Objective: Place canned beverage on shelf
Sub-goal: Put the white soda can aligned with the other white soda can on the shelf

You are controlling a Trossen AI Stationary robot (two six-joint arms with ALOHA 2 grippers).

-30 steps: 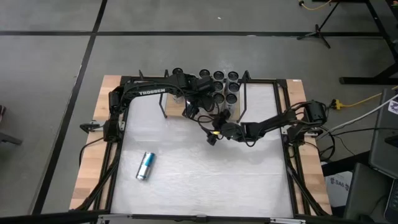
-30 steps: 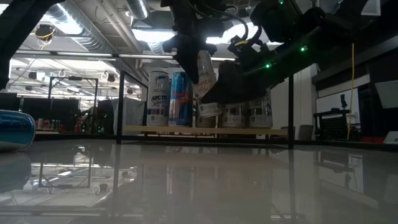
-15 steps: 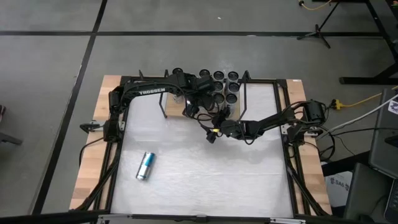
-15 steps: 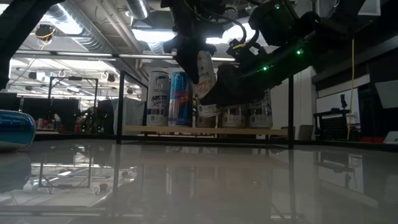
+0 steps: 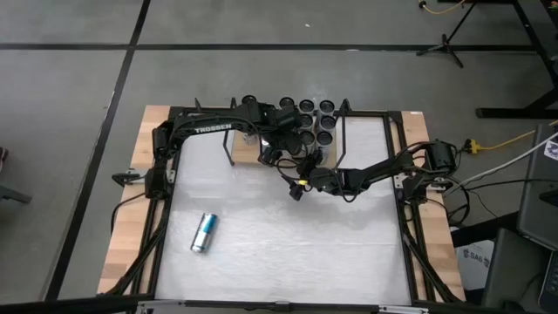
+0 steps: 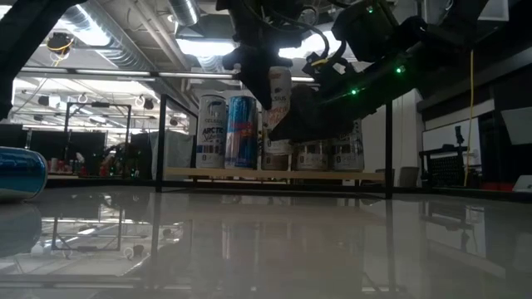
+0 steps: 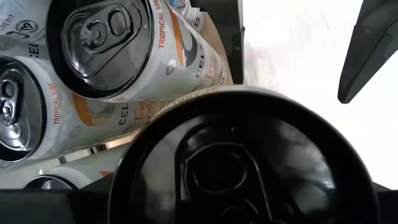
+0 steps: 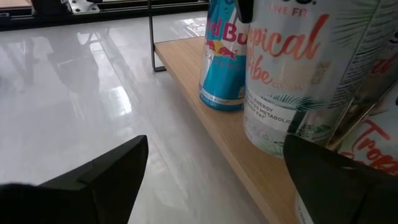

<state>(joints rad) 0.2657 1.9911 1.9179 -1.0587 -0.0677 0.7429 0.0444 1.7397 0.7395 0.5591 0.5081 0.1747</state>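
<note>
Gripping the white can (image 8: 292,74) near its top, your left gripper (image 6: 264,83) is clamped on it and setting it at the front edge of the shelf (image 8: 205,118), just beside the blue can (image 8: 225,53). Your right gripper (image 8: 211,180) is waiting close in front with its fingers apart. Judging by looks, you are handling a rigid, slick, thin-walled cylinder, so squeeze lightly across its sides.

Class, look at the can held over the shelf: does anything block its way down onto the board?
Nothing visible does. The shelf board below the can is bare; the blue can stands beside it, other cans behind. The right gripper waits in front.
</note>
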